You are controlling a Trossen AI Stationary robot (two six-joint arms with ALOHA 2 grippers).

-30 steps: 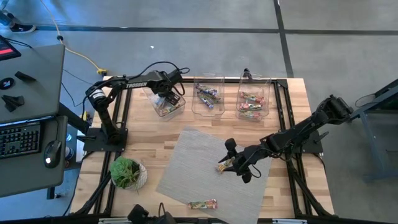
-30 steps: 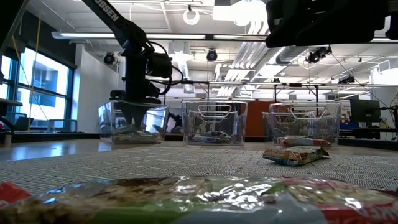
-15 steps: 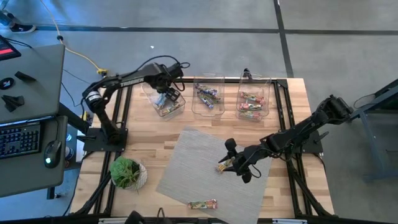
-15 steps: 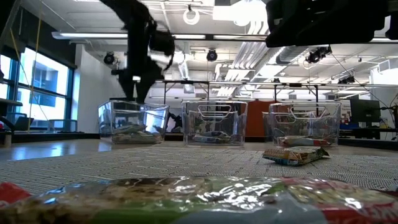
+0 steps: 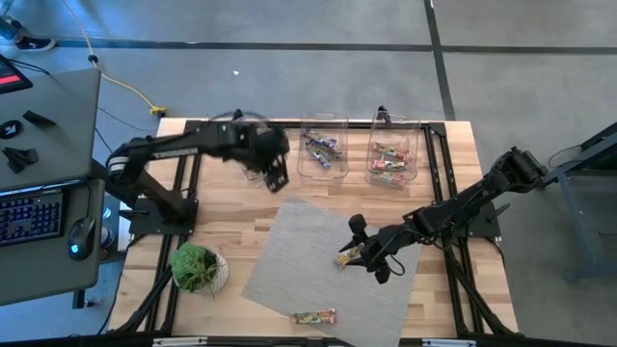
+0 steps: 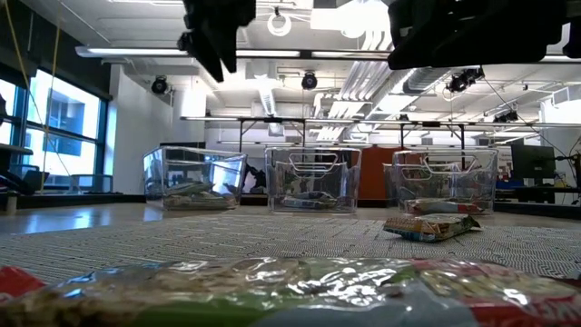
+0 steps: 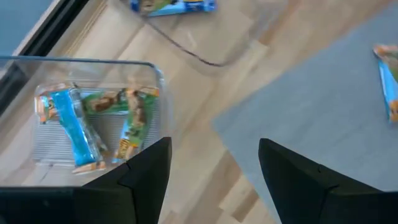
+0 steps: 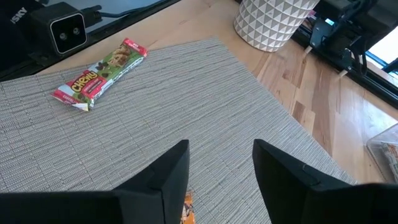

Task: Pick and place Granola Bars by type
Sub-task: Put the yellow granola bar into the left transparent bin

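Left tool [image 5: 277, 179] open wide, empty, beside the bin [image 5: 253, 166]; right tool [image 5: 359, 253] open over a granola bar [image 5: 347, 257].

The left gripper [image 7: 214, 165] hangs open and empty above bare wooden tabletop [image 7: 186, 99], with a clear plastic bin [image 7: 152, 67] of green-wrapped granola bars [image 7: 134, 121] just beside one dark finger [image 7: 146, 168].

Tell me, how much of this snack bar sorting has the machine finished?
Most looks done: bars already lie in the three clear bins. The left gripper, open and empty, hangs by the left bin, which holds green and blue bars. The right gripper hovers open over a bar on the grey mat. That bar and another at the mat's near edge remain.
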